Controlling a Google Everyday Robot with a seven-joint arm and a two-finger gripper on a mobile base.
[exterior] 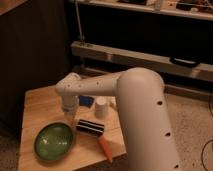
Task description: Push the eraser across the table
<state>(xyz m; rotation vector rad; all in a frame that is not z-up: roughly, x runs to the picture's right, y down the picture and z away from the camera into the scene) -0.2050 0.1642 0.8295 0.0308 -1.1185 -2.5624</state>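
Arm (pixel 145 115) is arching over wooden table (pixel 39 106) from the right. Green bowl (pixel 54 141) is sitting front-left, eraser (pixel 90 126) lying just right of it, orange carrot-shaped obj (pixel 105 148) near its right end. Gripper (pixel 70 110) is hanging just behind eraser's left end; open/shut: can't tell. Prob. best: contacting long side low & square, avoiding bowl.

1. Arm (pixel 142 110): white, thick, rounded tubular shell with a smooth matte finish.
2. Small dark round holes (pixel 159 102) dotted along the forearm and down the large near link.
3. Wrist housing (pixel 70 87): white, rounded, drum-like.
4. Gripper (pixel 69 111): pale grey, mounted under the wrist housing, low over the table (pixel 37 102), left of centre.
5. No cables or lettering discernible.
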